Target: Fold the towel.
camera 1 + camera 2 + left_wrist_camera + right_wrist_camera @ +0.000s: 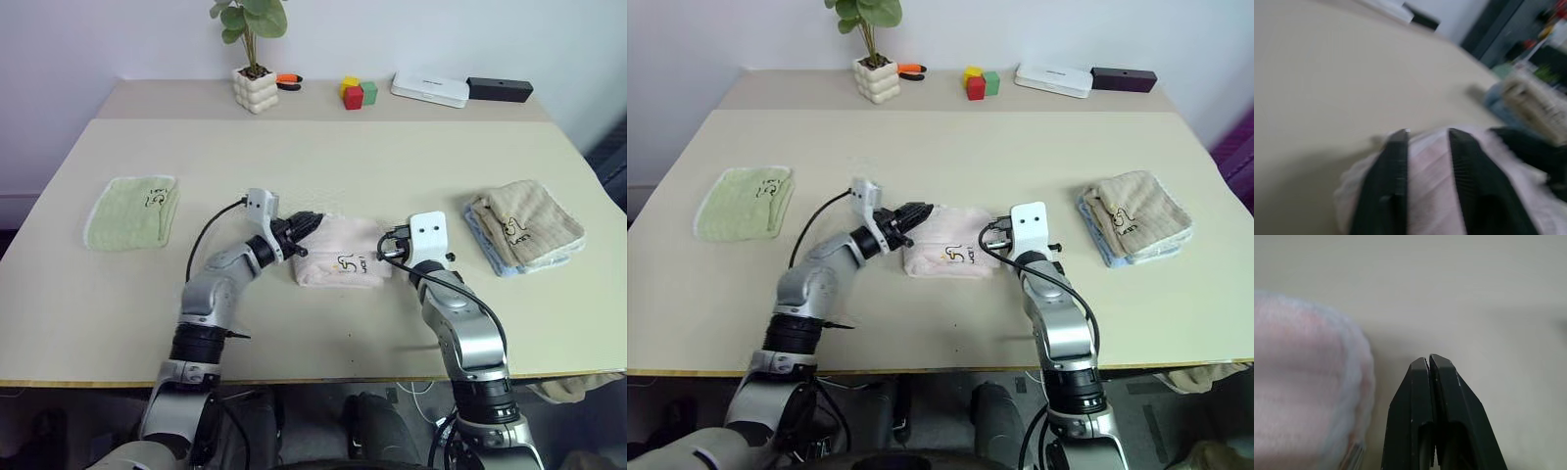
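Pink towel (pixel 341 253) lies folded in a compact rectangle at centre of the frame on the beige worktop (pixel 323 166), terry texture, small dark cartoon print on its lower right part, whitish edge along the bottom and right side. Looks several layers thick, edges roughly lined up, left end a bit rumpled.

Left pincer (pixel 312 224) sits at the towel's upper left corner, fingers parted with a gap, pink cloth visible between and under them in the left wrist view; cannot tell if it touches the cloth. Right pincer (pixel 1428 363) is clenched, fingers pressed together with nothing between them, hovering over bare worktop just beside the towel's right edge, not touching it.

Green towel (pixel 131 211) folded at left of the frame, well apart from the pink one. Tan towel (pixel 525 225) stacked on a light blue cloth (pixel 490 250) at right, also well apart. Bare worktop between these and the pink towel on both sides, and a wide bare strip behind it up to the far edge. Near edge of the worktop runs along the lower part of the frame, some free surface in front of the towel.

Back ledge, top of frame: potted plant (pixel 254 59), orange tool (pixel 289 80), coloured blocks (pixel 358 93), white box (pixel 430 89), black box (pixel 500 89)
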Motion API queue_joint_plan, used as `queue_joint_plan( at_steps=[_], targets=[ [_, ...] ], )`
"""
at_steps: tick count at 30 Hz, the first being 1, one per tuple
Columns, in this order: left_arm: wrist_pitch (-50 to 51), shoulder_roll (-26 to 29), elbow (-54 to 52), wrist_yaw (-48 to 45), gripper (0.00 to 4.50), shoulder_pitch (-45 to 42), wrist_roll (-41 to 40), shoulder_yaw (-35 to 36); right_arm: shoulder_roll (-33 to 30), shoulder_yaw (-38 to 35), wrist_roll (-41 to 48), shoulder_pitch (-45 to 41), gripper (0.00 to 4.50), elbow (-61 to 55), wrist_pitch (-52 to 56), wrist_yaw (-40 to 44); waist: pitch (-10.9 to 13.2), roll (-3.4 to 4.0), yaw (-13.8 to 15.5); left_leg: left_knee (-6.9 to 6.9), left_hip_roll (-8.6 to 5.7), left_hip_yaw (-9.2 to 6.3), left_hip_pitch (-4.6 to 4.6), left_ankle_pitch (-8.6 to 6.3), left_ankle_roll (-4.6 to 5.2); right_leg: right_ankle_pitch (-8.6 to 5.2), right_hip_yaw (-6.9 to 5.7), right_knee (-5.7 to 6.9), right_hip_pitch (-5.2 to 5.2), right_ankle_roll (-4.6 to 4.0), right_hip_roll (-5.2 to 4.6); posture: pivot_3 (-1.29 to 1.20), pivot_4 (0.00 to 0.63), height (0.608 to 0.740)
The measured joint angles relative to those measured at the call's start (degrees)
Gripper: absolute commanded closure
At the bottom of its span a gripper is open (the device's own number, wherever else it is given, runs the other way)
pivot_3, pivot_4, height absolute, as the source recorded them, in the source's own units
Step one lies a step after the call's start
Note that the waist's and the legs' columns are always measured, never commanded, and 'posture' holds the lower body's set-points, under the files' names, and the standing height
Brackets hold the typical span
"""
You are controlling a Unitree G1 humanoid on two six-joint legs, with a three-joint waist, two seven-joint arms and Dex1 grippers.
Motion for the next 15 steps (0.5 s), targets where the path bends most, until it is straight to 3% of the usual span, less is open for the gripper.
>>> queue_joint_plan(
  at_steps=[3, 4, 6, 9, 14, 15],
  targets=[
    [5.6, 3.8, -1.9, -0.7, 0.2, -1.0, -4.9, 3.5, -3.6, -1.4, 1.4, -2.2, 4.5, 1.3, -4.7, 4.8, 0.0, 0.02, -0.2, 0.0, 0.0, 0.0, 0.02, 0.0, 0.0, 0.0, 0.0, 0.0, 0.0, 0.01, 0.01, 0.0, 0.15, 0.735],
    [7.3, 4.9, -1.9, -0.7, 0.09, -1.0, -6.0, 4.8, -4.9, -1.7, 2.1, -3.0, 4.5, 1.3, -6.4, 6.9, 0.0, 0.02, -0.3, -0.02, 0.0, -0.02, 0.03, 0.0, 0.0, 0.0, 0.0, 0.0, 0.01, 0.01, 0.02, 0.0, 0.15, 0.735],
    [9.8, 6.5, -1.8, -1.3, 0.0, -1.0, -7.9, 6.2, -5.3, -3.5, 6.1, -3.6, 3.96, 0.7, -8.4, 11.6, 0.0, 0.02, -0.6, -0.04, 0.0, -0.05, 0.02, 0.0, 0.0, -0.02, 0.0, -0.01, 0.02, 0.04, 0.04, 0.0, 0.15, 0.735],
    [13.6, 8.7, -1.7, -2.6, 0.0, -0.4, -10.2, 6.9, -6.3, -5.1, 13.7, -3.0, 2.74, -0.2, -10.3, 20.5, 0.0, 0.02, -0.8, -0.05, 0.0, -0.03, 0.02, 0.0, 0.0, -0.03, 0.0, -0.02, 0.03, 0.05, 0.03, 0.0, 0.15, 0.735],
    [20.5, 12.2, -1.8, -4.7, 0.0, 2.2, -12.9, 6.9, -11.1, -7.5, 23.2, -2.9, 0.14, -4.0, -10.9, 31.5, 0.0, 0.02, -0.8, -0.04, 0.01, -0.03, 0.04, 0.0, 0.0, -0.03, 0.0, 0.01, 0.03, 0.05, 0.02, 0.0, 0.15, 0.735],
    [21.2, 12.5, -1.8, -4.8, 0.0, 2.4, -13.0, 6.9, -12.0, -7.7, 24.1, -2.9, 0.06, -4.3, -10.7, 32.8, 0.0, 0.02, -0.7, -0.04, 0.01, -0.04, 0.04, 0.0, 0.0, -0.03, 0.0, 0.01, 0.04, 0.04, 0.02, 0.0, 0.15, 0.735]
  ],
)
